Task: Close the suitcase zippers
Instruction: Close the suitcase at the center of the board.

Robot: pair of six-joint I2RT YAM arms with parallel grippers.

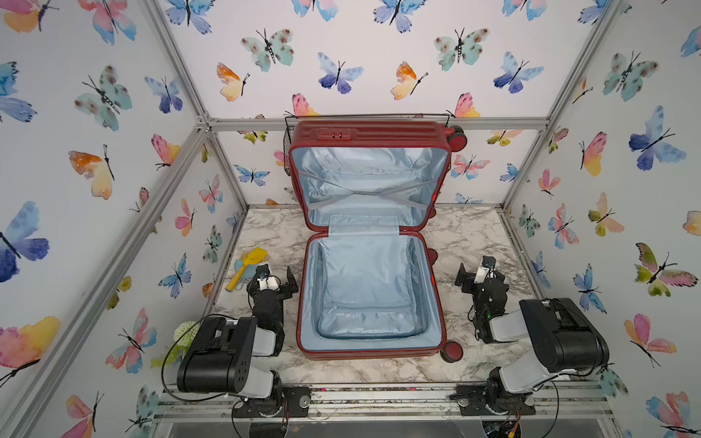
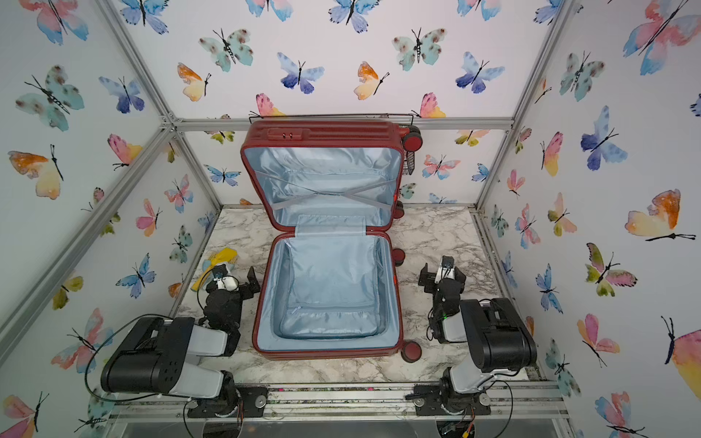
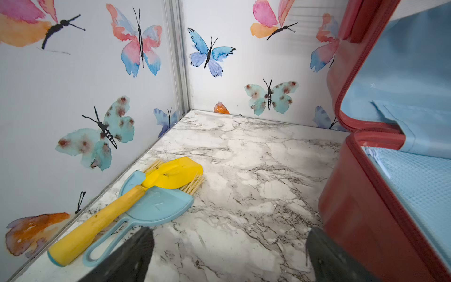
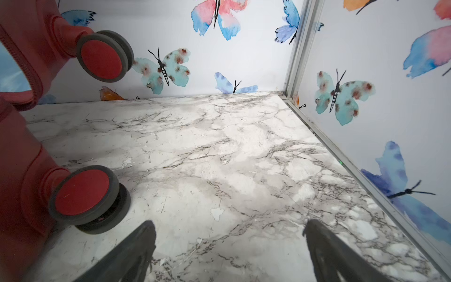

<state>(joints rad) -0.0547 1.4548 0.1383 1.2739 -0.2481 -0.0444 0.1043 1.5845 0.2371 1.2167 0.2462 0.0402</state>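
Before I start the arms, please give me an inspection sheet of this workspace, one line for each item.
Surface: marble table, a few small chips, nothing spilled.
Job's things: suitcase wide open, lid half standing at the back, lining empty; zippers undone.
Clutter: yellow brush lying on blue dustpan near the left arm; green plant by the left arm base; black wire basket behind the lid.
Grippers: left gripper and right gripper open, empty, one on each side of the case.
Cables: black cable loops at the left arm base; loose wires under the front rail.
Surroundings: butterfly walls, aluminium frame.
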